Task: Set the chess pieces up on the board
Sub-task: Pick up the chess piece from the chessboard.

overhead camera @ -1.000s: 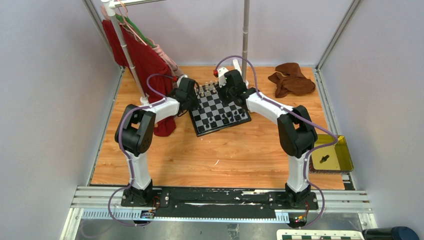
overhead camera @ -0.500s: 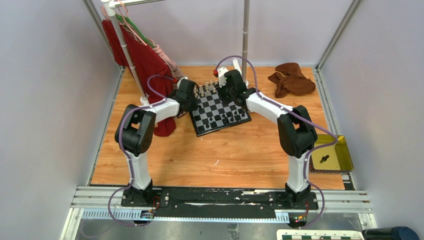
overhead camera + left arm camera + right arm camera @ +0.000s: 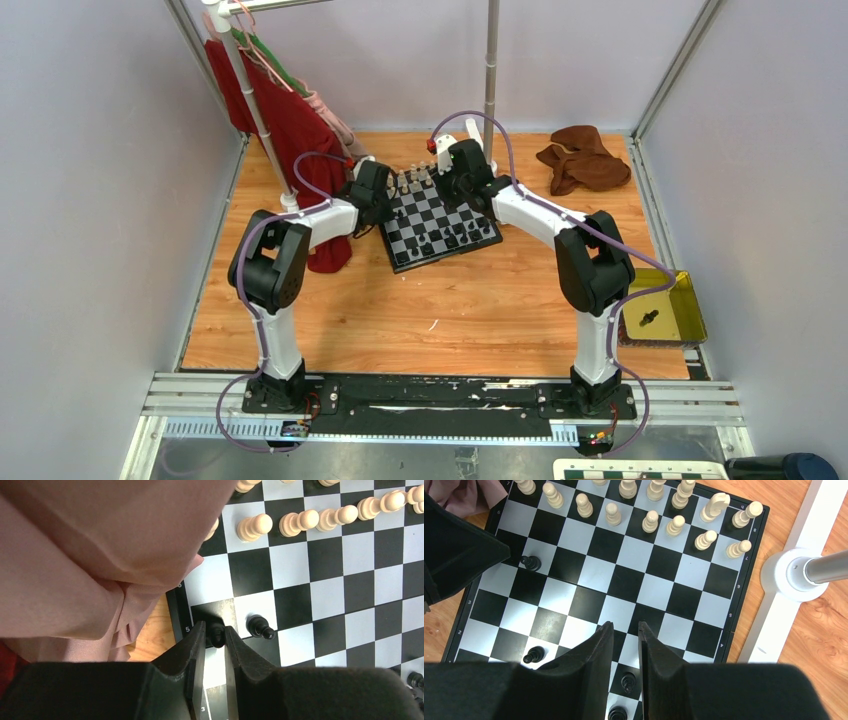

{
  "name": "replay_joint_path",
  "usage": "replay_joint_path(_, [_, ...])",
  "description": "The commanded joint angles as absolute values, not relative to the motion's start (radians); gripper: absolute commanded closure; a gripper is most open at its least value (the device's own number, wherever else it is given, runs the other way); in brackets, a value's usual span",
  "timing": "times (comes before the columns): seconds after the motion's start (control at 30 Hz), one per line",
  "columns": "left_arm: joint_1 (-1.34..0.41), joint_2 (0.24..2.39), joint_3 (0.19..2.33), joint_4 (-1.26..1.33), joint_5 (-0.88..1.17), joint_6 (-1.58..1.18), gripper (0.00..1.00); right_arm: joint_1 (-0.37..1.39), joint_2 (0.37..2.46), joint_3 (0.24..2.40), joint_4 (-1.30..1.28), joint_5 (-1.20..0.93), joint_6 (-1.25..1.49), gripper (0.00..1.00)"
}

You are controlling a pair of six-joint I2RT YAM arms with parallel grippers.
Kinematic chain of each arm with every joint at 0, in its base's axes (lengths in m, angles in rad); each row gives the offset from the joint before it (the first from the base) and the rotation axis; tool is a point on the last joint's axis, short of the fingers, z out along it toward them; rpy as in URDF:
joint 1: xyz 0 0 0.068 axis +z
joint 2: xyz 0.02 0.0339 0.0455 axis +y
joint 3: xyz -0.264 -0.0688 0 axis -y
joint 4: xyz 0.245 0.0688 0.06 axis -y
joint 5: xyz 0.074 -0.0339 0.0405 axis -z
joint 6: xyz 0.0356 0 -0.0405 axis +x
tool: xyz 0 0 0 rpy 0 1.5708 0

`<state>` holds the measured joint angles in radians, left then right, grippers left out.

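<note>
The board (image 3: 432,217) lies tilted at the far middle of the table, with both arms over its far end. Cream chess pieces (image 3: 300,520) stand in rows at its far side, also seen in the right wrist view (image 3: 651,520). My left gripper (image 3: 215,630) is at the board's left edge, shut on a black pawn (image 3: 216,635) with both fingers touching it. A second black pawn (image 3: 261,626) stands one square to its right. My right gripper (image 3: 625,625) hovers over the board, open by a narrow gap with nothing in it. A black piece (image 3: 627,681) stands below its fingers.
A pink cloth (image 3: 100,555) hangs over the board's left corner, beside a red garment (image 3: 290,120) on a rack. The rack's white foot and pole (image 3: 794,572) stand right of the board. A brown cloth (image 3: 583,158) lies far right. A yellow tray (image 3: 668,310) holds one black piece (image 3: 648,319).
The left jaws have drawn in around the black pawn. Neither arm has visibly shifted in the top view.
</note>
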<state>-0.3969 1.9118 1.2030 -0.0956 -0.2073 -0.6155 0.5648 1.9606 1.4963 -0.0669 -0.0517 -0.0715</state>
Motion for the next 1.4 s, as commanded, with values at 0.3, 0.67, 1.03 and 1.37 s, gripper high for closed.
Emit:
replay_joint_path(0.3, [-0.41, 1.869, 1.17, -0.112, -0.244, -0.586, 0.82, 0.551, 1.934, 1.477, -0.063, -0.049, -0.059, 0.71])
replay_joint_path(0.67, [-0.438, 1.809, 1.135, -0.132, -0.277, -0.536, 0.82, 0.55, 1.918, 1.465, -0.07, -0.043, -0.068, 0.71])
replay_joint_path(1.03, [-0.474, 1.69, 1.045, -0.125, -0.271, -0.469, 0.83, 0.545, 1.907, 1.457, -0.071, -0.036, -0.05, 0.71])
replay_joint_path(1.37, [-0.532, 1.612, 0.962, -0.093, -0.22, -0.385, 0.83, 0.546, 1.894, 1.458, -0.069, -0.036, -0.034, 0.71])
